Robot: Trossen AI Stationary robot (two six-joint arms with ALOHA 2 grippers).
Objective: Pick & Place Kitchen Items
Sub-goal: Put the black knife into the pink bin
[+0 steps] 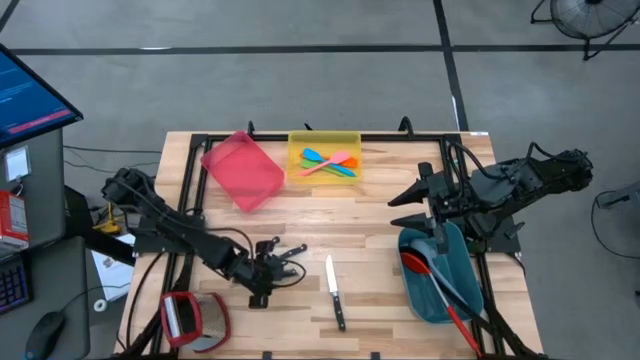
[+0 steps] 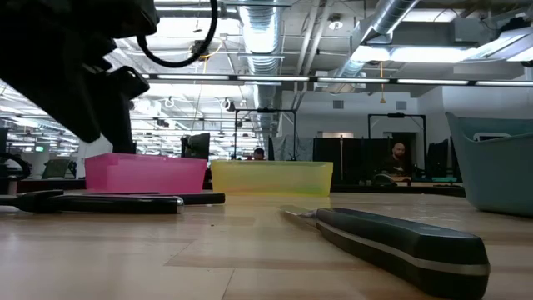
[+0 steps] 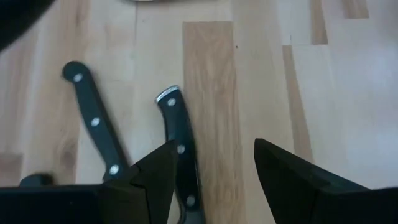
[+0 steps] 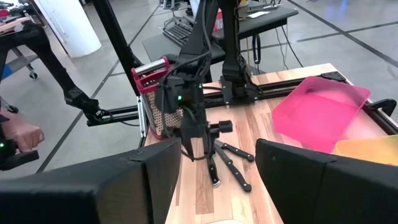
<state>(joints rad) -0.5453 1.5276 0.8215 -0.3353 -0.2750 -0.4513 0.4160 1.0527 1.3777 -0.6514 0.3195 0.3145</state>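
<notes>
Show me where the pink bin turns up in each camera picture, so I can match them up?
High view: pink bin, tilted, at the table's far edge, just left of the yellow bin.
Low view: pink bin left of centre at the back, beside the yellow bin.
Left wrist view: not in it.
Right wrist view: pink bin at the right, by the yellow bin.
Shared landmark: the yellow bin.

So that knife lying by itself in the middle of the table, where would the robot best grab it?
Probably by the black handle of the lone knife, coming straight down from above. It lies flat on the table with clear wood on both sides, so fingers can straddle the handle and avoid the blade.
</notes>
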